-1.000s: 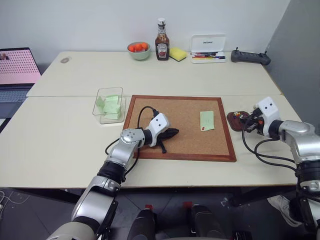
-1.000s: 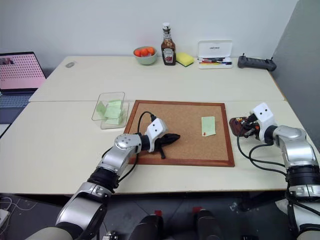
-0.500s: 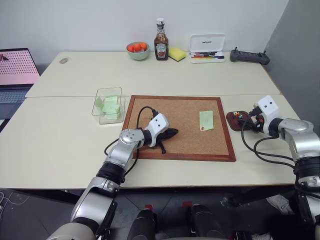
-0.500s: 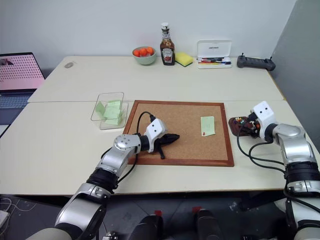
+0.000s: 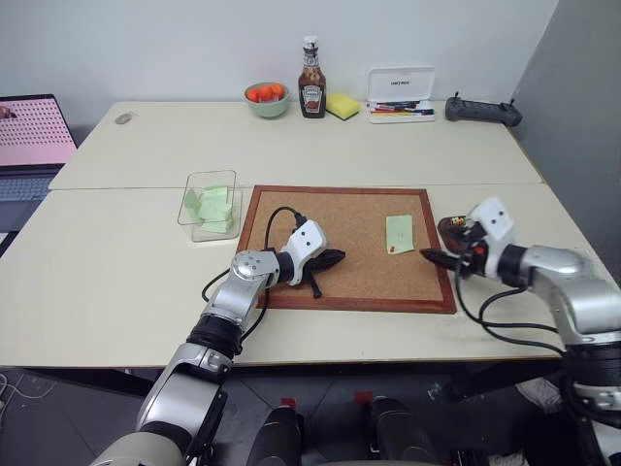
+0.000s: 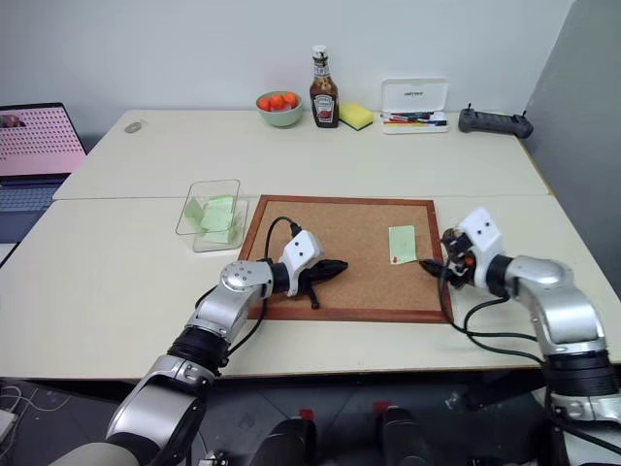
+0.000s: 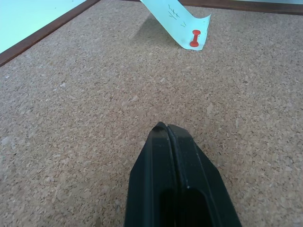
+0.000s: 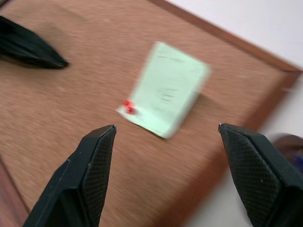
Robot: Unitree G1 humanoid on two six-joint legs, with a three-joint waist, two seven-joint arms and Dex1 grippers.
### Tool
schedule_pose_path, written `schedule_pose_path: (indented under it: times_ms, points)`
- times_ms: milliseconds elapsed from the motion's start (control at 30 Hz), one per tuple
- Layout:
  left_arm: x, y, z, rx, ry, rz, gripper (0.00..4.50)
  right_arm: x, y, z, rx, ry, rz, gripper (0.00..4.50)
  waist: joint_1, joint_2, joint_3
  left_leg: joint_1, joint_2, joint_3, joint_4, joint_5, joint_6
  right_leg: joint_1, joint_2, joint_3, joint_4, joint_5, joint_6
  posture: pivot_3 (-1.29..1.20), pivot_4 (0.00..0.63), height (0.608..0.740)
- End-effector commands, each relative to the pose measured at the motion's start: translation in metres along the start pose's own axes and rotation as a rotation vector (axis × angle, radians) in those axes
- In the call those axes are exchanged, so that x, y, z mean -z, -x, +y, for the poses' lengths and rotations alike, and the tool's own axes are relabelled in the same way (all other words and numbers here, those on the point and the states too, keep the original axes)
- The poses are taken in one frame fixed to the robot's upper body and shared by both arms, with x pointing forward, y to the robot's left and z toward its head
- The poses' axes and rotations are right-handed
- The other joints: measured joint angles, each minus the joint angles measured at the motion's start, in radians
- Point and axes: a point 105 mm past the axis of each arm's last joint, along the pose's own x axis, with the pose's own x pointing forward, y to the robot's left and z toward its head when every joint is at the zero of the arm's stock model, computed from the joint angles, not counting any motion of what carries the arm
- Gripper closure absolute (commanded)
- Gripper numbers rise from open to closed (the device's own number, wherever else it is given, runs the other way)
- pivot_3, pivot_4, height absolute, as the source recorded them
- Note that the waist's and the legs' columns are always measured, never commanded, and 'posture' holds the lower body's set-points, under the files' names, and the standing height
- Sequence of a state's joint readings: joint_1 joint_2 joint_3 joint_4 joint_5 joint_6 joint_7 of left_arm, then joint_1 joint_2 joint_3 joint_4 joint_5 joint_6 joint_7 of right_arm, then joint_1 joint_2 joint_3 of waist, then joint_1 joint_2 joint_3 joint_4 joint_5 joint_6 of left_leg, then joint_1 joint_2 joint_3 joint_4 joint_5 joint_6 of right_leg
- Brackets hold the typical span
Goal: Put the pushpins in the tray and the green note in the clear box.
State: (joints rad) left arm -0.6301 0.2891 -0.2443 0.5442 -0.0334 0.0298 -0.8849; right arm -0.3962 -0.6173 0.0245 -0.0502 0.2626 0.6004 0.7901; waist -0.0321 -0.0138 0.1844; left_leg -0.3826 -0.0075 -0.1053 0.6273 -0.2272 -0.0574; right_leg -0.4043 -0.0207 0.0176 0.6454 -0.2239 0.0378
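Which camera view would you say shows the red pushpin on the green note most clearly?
The left wrist view: the red pushpin stands sharp at a corner of the green note. The right wrist view shows it blurred; in both eye views it's a tiny red dot.

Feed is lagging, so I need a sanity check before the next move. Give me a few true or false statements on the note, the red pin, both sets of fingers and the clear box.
1. The green note lies on the corkboard. True.
2. The red pushpin is already in the tray. False: it sits at the note's corner on the board.
3. The right gripper has its fingers open. True.
4. The left gripper holds the note. False: its fingers are shut on nothing and it rests on the cork.
5. The clear box is empty. False: green slips lie inside.
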Motion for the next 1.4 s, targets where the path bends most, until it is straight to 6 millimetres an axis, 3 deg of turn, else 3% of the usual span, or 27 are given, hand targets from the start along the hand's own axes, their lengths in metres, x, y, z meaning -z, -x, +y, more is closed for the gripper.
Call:
schedule_pose_path:
  times_ms: [33,300,533,800,933,1167,1400]
  points:
    - [0.031,0.000,-0.011,0.026,0.049,0.108,4.50,-0.014,-0.018,0.011,-0.012,0.030,-0.046,0.82,0.000,0.000,0.000,0.000,0.000,0.000,0.000,0.000,0.000,0.000,0.000,0.000,0.000,0.000,0.000,0.00,0.150,0.740]
    - [0.032,0.002,-0.012,0.021,0.051,0.107,4.50,-0.013,-0.040,0.002,0.036,0.011,-0.060,0.82,0.000,0.000,0.000,0.000,0.000,0.000,0.000,0.000,0.000,0.000,0.000,0.000,0.000,0.000,0.000,0.00,0.150,0.740]
    - [0.033,0.003,-0.012,0.016,0.052,0.108,4.50,-0.005,-0.042,-0.007,0.065,0.021,-0.042,2.12,0.000,0.000,0.000,0.000,0.000,0.000,0.000,0.000,0.000,0.000,0.000,0.000,0.000,0.000,0.000,0.00,0.150,0.740]
    - [0.033,0.003,-0.012,0.019,0.051,0.108,4.50,-0.005,-0.042,-0.001,0.044,0.042,-0.049,3.86,-0.001,0.000,0.000,0.000,0.000,0.000,0.000,0.000,0.000,0.000,0.000,0.000,0.001,0.000,0.000,0.00,0.150,0.740]
    - [0.033,0.003,-0.013,0.020,0.051,0.108,4.50,-0.011,-0.041,0.001,0.032,0.053,-0.075,4.46,-0.001,0.000,0.000,0.000,0.000,0.000,0.000,0.000,0.000,0.000,0.000,0.000,0.001,0.000,0.000,0.00,0.150,0.740]
    - [0.033,0.004,-0.012,0.016,0.056,0.109,4.50,-0.038,-0.028,0.006,-0.008,0.187,-0.138,4.46,0.000,0.000,0.000,0.000,0.000,0.000,-0.001,0.000,0.000,-0.001,0.000,0.000,0.000,0.000,0.000,0.00,0.150,0.740]
    - [0.023,0.002,-0.003,-0.033,0.067,0.066,4.50,-0.048,-0.017,0.015,-0.061,0.349,-0.126,4.46,-0.001,0.000,0.000,0.000,0.000,0.000,-0.001,0.000,0.000,-0.001,0.000,0.000,0.000,0.000,0.000,0.00,0.150,0.740]
